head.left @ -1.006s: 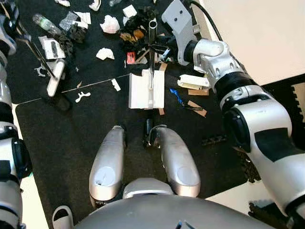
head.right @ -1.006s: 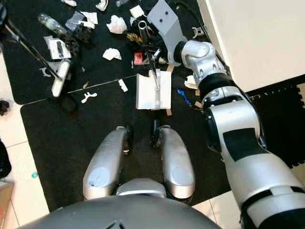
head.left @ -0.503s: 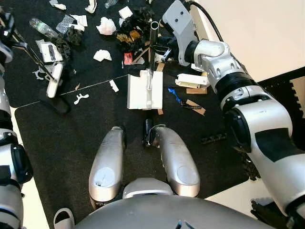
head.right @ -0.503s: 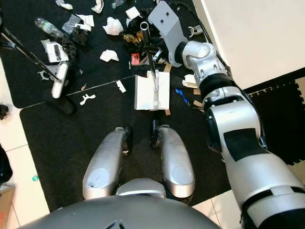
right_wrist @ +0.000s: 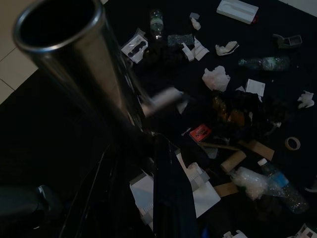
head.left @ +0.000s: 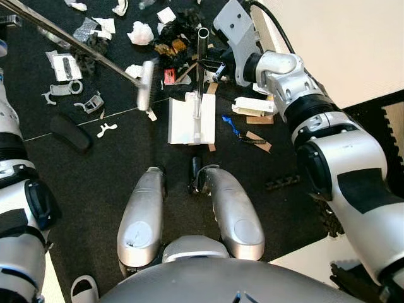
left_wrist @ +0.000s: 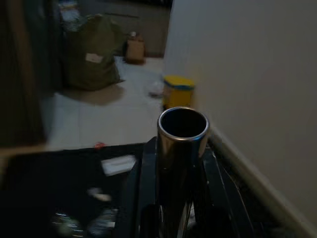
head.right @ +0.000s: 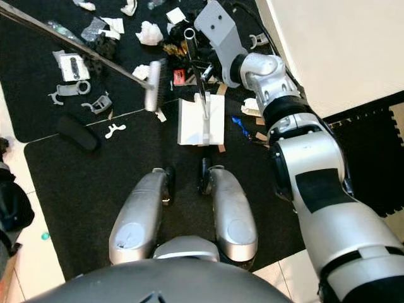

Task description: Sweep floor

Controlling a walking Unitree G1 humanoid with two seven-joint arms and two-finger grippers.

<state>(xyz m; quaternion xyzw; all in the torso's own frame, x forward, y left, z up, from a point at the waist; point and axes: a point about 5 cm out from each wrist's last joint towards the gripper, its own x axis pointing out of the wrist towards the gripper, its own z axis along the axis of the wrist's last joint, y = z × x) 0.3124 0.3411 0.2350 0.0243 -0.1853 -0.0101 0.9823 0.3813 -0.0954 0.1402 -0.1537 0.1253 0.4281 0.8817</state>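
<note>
The broom head [head.left: 146, 86] has swung in from the left edge of the black mat [head.left: 88, 183] and now sits just left of the white dustpan [head.left: 192, 118], close to the red scrap [head.left: 170, 77]; half a second ago it lay far out beside the dark slipper [head.left: 71, 132]. The dustpan stays put ahead of the robot's knees, its metal handle [head.left: 201, 63] standing up.

The right gripper [right_wrist: 158, 198] has its jaws clamped on the dustpan handle, as the right wrist view shows, with crumpled paper [right_wrist: 216, 78], a plastic bottle [right_wrist: 156, 21] and a roll of tape [right_wrist: 292, 144] scattered beyond. The left gripper [left_wrist: 173, 198] has its jaws closed around the broom pole [left_wrist: 181, 148], and that view opens onto pale tiled floor [left_wrist: 99, 124], a yellow bin [left_wrist: 178, 91], a green bag [left_wrist: 91, 62] and a plain wall [left_wrist: 247, 89].

Head views: litter heaped on the mat, pale floor to the right.
</note>
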